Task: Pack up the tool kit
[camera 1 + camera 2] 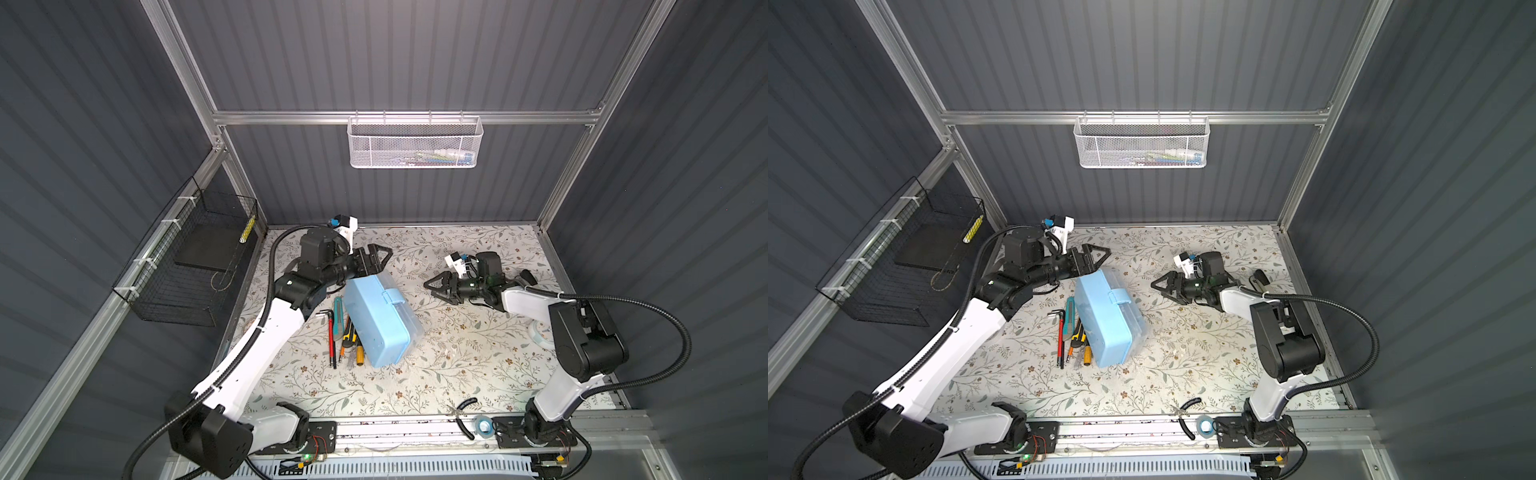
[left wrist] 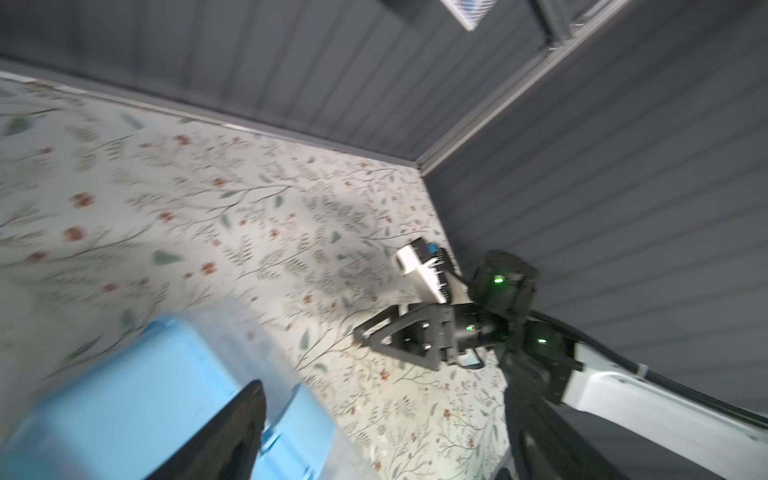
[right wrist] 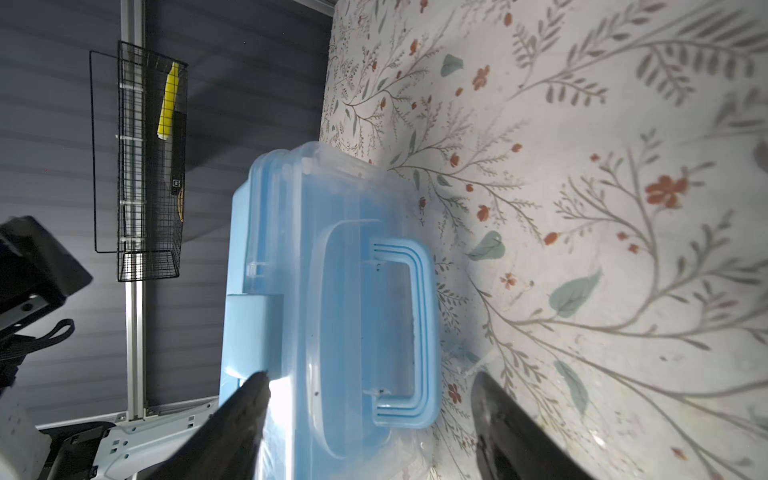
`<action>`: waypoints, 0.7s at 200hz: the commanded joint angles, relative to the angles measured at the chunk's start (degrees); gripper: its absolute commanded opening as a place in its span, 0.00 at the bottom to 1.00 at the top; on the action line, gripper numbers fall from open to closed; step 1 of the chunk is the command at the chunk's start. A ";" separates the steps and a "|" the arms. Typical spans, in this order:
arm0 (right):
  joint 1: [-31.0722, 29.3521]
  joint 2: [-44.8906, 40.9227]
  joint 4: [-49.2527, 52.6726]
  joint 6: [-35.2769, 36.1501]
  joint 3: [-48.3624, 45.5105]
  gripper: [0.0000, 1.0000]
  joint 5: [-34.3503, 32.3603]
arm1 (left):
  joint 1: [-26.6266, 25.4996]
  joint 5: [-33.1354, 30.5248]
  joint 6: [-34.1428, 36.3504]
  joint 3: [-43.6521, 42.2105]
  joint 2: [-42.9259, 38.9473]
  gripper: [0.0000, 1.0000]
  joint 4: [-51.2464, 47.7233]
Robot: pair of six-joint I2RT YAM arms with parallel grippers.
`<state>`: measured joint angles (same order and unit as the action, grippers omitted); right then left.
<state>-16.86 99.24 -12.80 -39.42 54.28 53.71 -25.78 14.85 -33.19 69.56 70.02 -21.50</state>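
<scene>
Grey ribbed walls are enclosing a floral-print tabletop [image 1: 457, 374], and the light-blue tool box [image 1: 380, 320] is lying near its middle, tipped onto its side rather than standing on its base. Its clear lid [image 3: 353, 232] is facing the right arm, with the blue arched handle [image 3: 419, 332] folded flat against it. The latch [image 1: 392, 296] is sitting on the upward face. Nothing can be dropped in while the box is lying like this, so I judge that it needs righting and opening before any packing.

Loose hand tools [image 1: 345, 340] are lying in a tight row just beside the box, on the side away from the lid. Among them are a red hex key [image 1: 331, 336] and a teal utility knife [image 1: 337, 311], seemingly placed close so each transfer is short.

The left gripper [image 1: 384, 257] is hovering over the box's far end. Its jaws are spread and gripping nothing, as far as the blurred wrist view shows. From there it could steady or tip the box. The right gripper [image 1: 431, 289] is hanging low, apart from the lid side, released wide and empty. It is pointing at the handle, probably so it can approach the lid.
</scene>
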 commanded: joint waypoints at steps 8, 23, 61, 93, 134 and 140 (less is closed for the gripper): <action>-1.30 -0.12 5.01 1.22 2.45 0.76 -1.41 | 0.12 -14.00 -2.60 -6.61 -4.04 0.90 -18.09; -1.43 0.28 4.60 0.48 2.31 0.76 -1.25 | 0.12 -16.49 -4.69 -9.09 -6.07 0.90 -21.52; -2.14 3.69 7.57 -0.32 3.77 0.76 -2.04 | 0.15 -19.08 -7.92 -14.86 -8.62 0.89 -23.34; -4.07 7.04 10.52 -0.14 5.25 0.73 -3.66 | 0.12 -17.28 -8.80 -17.24 -7.59 0.88 -21.56; -6.10 10.86 10.02 -0.90 7.05 0.70 -3.45 | 0.12 -12.59 -9.08 -21.68 -4.71 0.87 -13.02; -6.14 11.28 9.29 -1.37 7.15 0.70 -3.23 | 0.03 -11.61 -9.27 -22.39 -4.21 0.87 -11.30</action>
<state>-22.48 108.99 -4.08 -40.05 59.40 50.52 -25.78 -0.82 -41.23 49.76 63.61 -39.09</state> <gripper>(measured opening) 0.700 0.869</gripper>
